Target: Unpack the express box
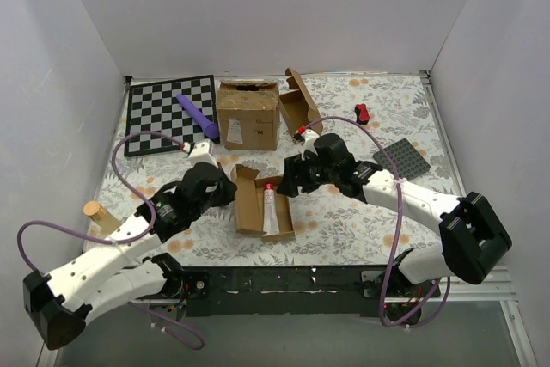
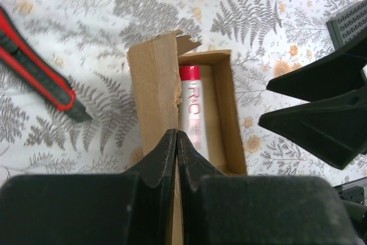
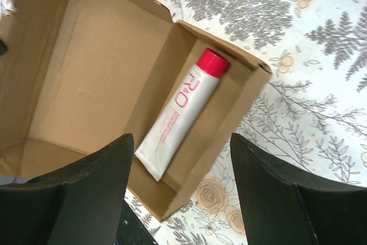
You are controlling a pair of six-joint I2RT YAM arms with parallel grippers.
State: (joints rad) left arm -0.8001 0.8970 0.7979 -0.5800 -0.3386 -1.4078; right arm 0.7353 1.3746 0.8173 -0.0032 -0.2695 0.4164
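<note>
Fern-printed tablecloth (image 1: 344,225), white walls. The left gripper (image 2: 176,142) is pinched tight on the lid of the small brown corrugated-cardboard express box (image 2: 153,96), which is light and crushable. The right gripper (image 3: 182,139) hangs spread above the box. Between its fingers lies a white red-capped tube (image 3: 180,107), likely soft and slick; grasp it mid-body.

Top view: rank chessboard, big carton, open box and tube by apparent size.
1. chessboard
2. big carton and open box: about alike; the carton's height brings it nearer the camera
3. tube
</note>
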